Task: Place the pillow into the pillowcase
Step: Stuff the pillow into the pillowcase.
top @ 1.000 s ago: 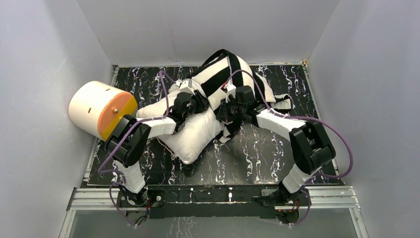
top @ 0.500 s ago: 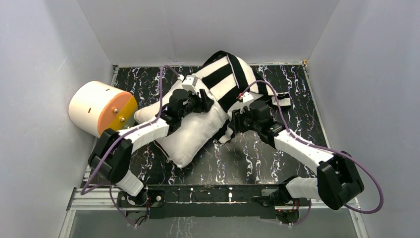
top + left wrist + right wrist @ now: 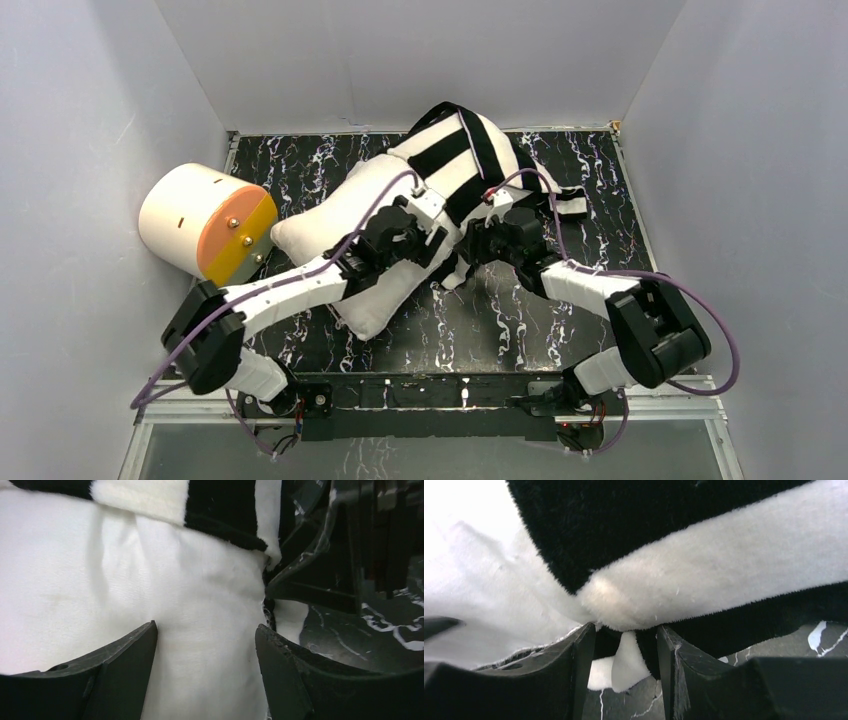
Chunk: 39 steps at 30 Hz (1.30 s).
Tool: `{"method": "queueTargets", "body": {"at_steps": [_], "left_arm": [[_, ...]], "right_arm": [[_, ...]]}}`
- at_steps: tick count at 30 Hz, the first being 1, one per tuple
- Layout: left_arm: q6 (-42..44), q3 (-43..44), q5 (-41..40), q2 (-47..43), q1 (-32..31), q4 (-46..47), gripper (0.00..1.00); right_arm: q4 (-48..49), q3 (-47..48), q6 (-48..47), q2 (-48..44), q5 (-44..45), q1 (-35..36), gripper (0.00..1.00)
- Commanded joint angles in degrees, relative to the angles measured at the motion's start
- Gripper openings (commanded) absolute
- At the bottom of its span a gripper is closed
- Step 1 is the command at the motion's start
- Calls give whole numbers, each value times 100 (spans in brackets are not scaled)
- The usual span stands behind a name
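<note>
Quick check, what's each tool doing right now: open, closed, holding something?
Left tool: open, over the pillow, gripping nothing.
Right tool: open, a fold of the pillowcase between its jaws, not pinched.

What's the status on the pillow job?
Both open: left gripper over pillow, right gripper with pillowcase hem between fingers. Roughly half inside. Nearby: cream cylinder beside bare end.

A cream cylinder [image 3: 205, 222] with an orange face lies at the far left of the black marbled tabletop [image 3: 500, 322].
</note>
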Motion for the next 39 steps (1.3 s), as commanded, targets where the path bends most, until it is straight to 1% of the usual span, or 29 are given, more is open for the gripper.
{"method": "queueTargets", "body": {"at_steps": [1,2,3,4,5,6,7,8,10,13,15,16,18,20,21,22,23,24,25,26,27,28,29,30,31,32,34,39], "left_arm": [[760,54,-979,751,-177,208,72],[792,126,-1156,990,-178,345,72],[793,230,-1412,1251,-179,445,72],[739,388,-1587,1504,-171,483,67],[670,566,-1743,1780,-159,466,58],[567,873,-1999,2044,-142,430,32],[449,1119,-2223,2279,-136,366,8],[326,1295,-2433,2487,-135,362,0],[-129,1602,-2568,2604,-73,287,0],[-1074,2102,-2720,2621,63,-181,0],[-1262,2355,-2843,2634,81,-244,0],[-1356,2487,-2876,2659,80,-295,0],[-1627,2780,-2876,2793,82,-439,0],[-2054,3003,-2703,3003,64,-566,0],[-2618,2993,-2567,3140,38,-569,0],[-3229,2739,-2405,3147,14,-452,0],[-3427,2468,-2045,2992,12,-246,0],[-3541,2286,-1627,2743,26,-246,0],[-3593,2125,-1325,2413,55,-349,1],[-3852,1660,-754,1587,333,-625,36],[-4040,1441,-467,947,647,-820,48],[-4105,1387,-262,680,803,-929,50],[-4161,1446,-39,455,1125,-1234,54],[-4085,1491,8,302,1312,-1441,58],[-3853,1698,-92,234,1566,-1730,66],[-3772,1803,-86,303,1823,-1780,68],[-3731,1914,34,455,2058,-1737,69],[-3652,2352,327,1069,2550,-1339,72]], "right_arm": [[1184,66,307,303,175,3,55],[1271,92,312,372,208,1,54],[1360,122,301,461,203,1,46],[1449,145,290,576,161,5,28],[1598,152,237,641,37,6,14],[1805,114,185,685,-173,1,6],[2019,80,168,696,-408,3,0],[2059,79,147,669,-670,3,0],[1792,147,84,403,-1146,6,0],[971,286,-94,-289,-1640,14,0],[262,450,-295,-765,-1703,22,0],[67,455,-358,-944,-1726,28,0],[53,363,-340,-1118,-1833,51,0],[475,119,-105,-946,-1822,204,0],[1166,-234,236,-446,-1830,518,0],[1739,-394,469,204,-1682,732,0],[1766,-443,482,410,-1601,740,0],[1382,-386,394,284,-1156,727,0],[716,-310,212,25,-741,704,12],[-317,-114,-64,-762,-56,614,32],[-871,131,-181,-1217,282,578,37],[-1153,304,-225,-1408,428,571,40],[-1498,583,-300,-1598,543,533,44],[-1696,936,-457,-1685,609,518,48],[-2119,1707,-653,-1542,1032,512,55],[-2470,2409,-959,-1210,1298,515,56],[-2695,3038,-1294,-780,1374,514,57],[-2902,4445,-1888,508,1533,479,60]]}}
